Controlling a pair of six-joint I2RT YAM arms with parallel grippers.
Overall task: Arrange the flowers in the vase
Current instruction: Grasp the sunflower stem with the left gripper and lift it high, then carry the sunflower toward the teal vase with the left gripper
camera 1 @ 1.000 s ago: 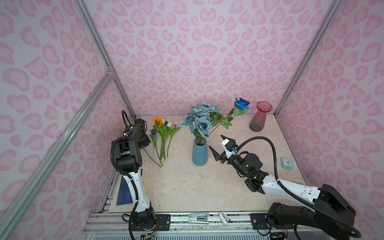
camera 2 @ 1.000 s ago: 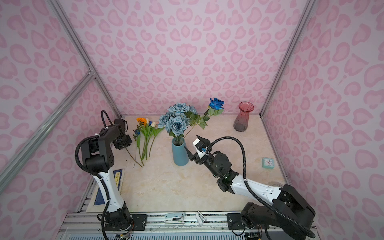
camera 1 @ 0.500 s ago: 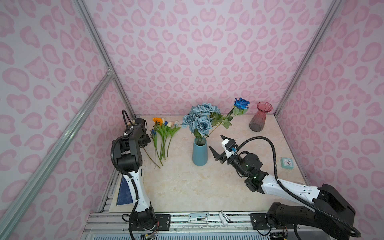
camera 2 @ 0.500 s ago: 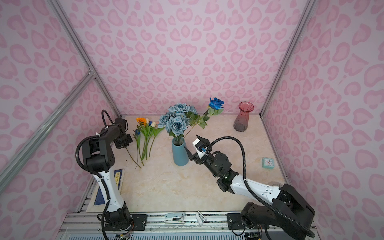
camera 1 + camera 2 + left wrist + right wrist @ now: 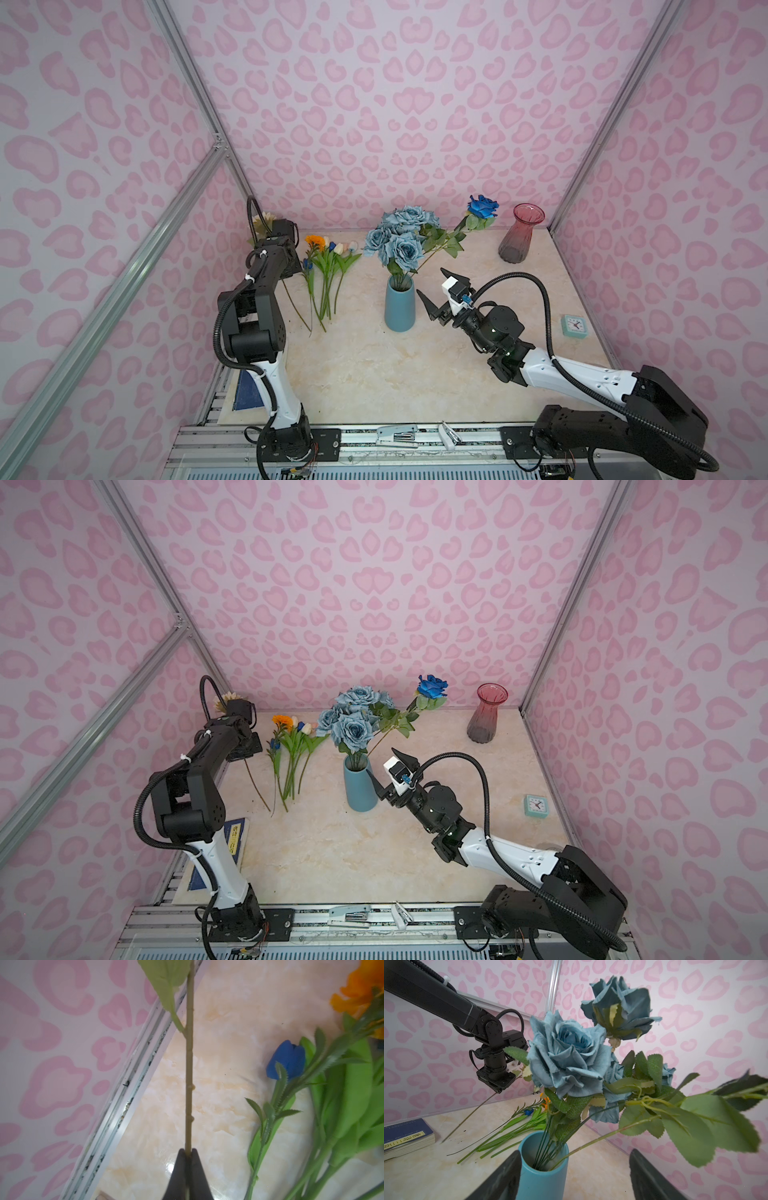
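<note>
The left gripper [image 5: 188,1152] is clamped shut on the sunflower [image 5: 262,222] by its stem [image 5: 189,1084]. The stem slants down from the jaws and its far end rests on the table [image 5: 374,365]. The flower head shows behind the wrist, near the back-left corner. The right gripper [image 5: 430,281] stands wide open and empty, just beside the vase [image 5: 399,307]. The vase holds the roses [image 5: 399,243] and the blue rose [image 5: 482,206]. The marigold [image 5: 314,241] and tulips [image 5: 338,248] lie flat between the left arm and the vase.
</note>
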